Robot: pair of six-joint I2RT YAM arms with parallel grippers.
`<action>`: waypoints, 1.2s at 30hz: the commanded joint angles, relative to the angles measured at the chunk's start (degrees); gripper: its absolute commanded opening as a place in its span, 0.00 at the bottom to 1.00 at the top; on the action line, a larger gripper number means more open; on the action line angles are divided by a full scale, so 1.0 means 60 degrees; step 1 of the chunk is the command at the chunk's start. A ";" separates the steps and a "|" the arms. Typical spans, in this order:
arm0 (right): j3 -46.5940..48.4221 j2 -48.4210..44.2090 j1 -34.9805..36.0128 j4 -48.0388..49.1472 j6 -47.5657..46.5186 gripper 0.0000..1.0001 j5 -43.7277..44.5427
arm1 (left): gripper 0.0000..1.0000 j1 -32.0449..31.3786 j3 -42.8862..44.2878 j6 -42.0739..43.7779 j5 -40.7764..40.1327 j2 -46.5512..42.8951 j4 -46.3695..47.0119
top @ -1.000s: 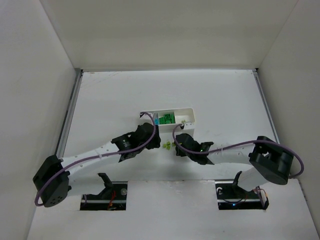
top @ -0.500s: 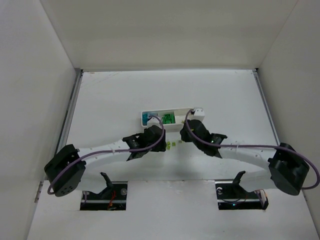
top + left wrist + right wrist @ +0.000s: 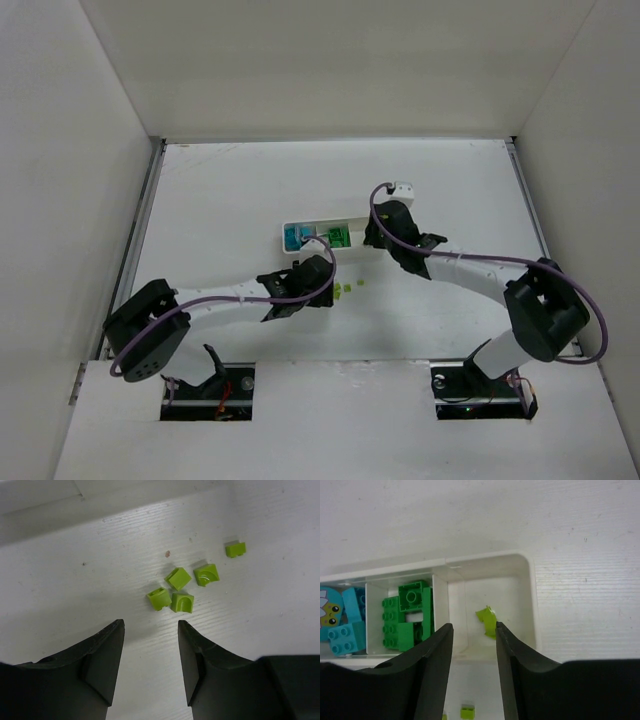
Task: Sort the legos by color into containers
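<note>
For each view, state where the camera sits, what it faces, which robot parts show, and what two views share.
Top external: above and behind, looking down on the table; left arm and right arm show.
Left wrist: looks down past the open left gripper at loose yellow-green pieces.
Right wrist: looks down past the open right gripper into the tray.
Shared: tray, in top and right wrist.

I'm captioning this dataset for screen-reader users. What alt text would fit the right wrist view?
The right hand, its two dark fingers apart, hovers over the end compartment of a long white plastic tray, where two small yellow-green plastic pieces sit. The next compartment holds bright green bricks, and the one beyond it cyan-blue bricks.
</note>
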 commanded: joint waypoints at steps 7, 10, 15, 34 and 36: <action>-0.0259 -0.1018 -0.0042 0.0957 -0.0245 0.49 -0.0117 | 0.44 -0.0048 0.0354 0.0235 -0.0305 0.0335 0.0357; -0.0976 -0.1721 0.0148 0.1367 -0.0085 0.49 -0.0189 | 0.43 -0.0062 0.0515 0.0338 -0.0305 0.0584 0.0430; -0.1593 -0.2396 0.0353 0.1442 0.0106 0.49 -0.0307 | 0.41 -0.0092 0.0779 0.0441 -0.0349 0.0995 0.0532; -0.2063 -0.2412 0.0544 0.1764 0.0150 0.50 -0.0541 | 0.24 0.0026 0.1218 0.0719 -0.0393 0.1845 0.0299; -0.2078 -0.2397 0.0515 0.1808 0.0150 0.50 -0.0600 | 0.24 -0.0018 0.1160 0.0705 -0.0393 0.1728 0.0167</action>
